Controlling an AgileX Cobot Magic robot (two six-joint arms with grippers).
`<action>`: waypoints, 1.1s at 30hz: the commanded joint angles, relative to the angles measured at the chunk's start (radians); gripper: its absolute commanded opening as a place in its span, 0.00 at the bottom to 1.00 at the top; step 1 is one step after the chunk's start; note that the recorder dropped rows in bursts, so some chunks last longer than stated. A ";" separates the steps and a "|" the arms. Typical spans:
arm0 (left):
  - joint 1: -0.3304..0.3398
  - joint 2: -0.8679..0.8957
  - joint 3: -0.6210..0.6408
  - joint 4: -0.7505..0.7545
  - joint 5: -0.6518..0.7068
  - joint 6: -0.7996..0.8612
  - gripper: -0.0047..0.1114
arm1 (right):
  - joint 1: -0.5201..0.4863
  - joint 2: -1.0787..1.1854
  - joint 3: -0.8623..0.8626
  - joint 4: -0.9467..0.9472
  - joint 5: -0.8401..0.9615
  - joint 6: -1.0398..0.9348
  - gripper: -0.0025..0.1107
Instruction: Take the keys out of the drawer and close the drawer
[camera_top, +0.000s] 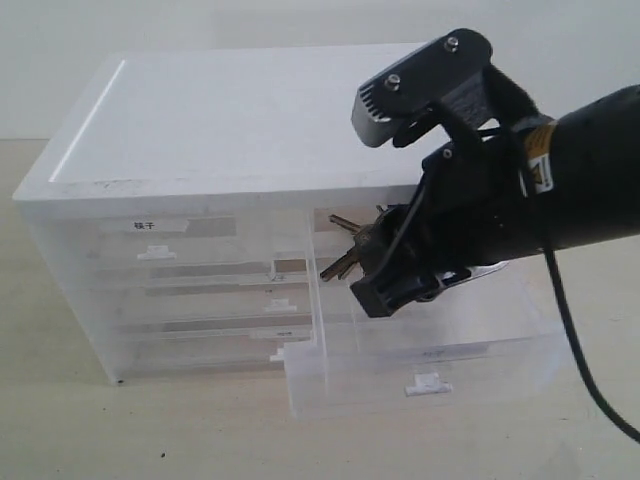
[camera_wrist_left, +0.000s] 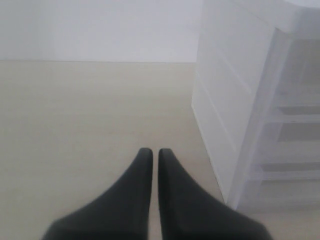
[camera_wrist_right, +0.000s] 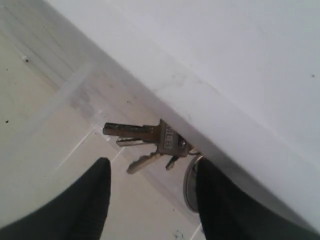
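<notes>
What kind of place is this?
Probably a robot test bench, not a home: a black robot arm reaches over keys in a plastic drawer cabinet on a plain pale table.

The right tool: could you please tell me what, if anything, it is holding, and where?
Nothing is held. The right tool stands open by the keys, which lie in the drawer, its fingers apart and not clamping them.

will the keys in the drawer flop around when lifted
Probably floppy: the keys are separate blades fanned out from one ring, so they would likely dangle and swing. Their thin bare metal might slip from the open right gripper. They appear to lie flat in the drawer, so rolling seems unlikely.
</notes>
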 joint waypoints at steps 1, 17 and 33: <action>0.000 0.003 -0.004 0.000 -0.011 0.003 0.08 | -0.002 0.058 0.004 -0.009 -0.067 0.023 0.44; 0.000 0.003 -0.004 0.000 -0.011 0.003 0.08 | -0.002 0.080 0.004 -0.009 -0.005 0.000 0.02; 0.000 0.003 -0.004 0.000 -0.011 0.003 0.08 | 0.026 -0.119 0.004 0.174 0.180 -0.526 0.17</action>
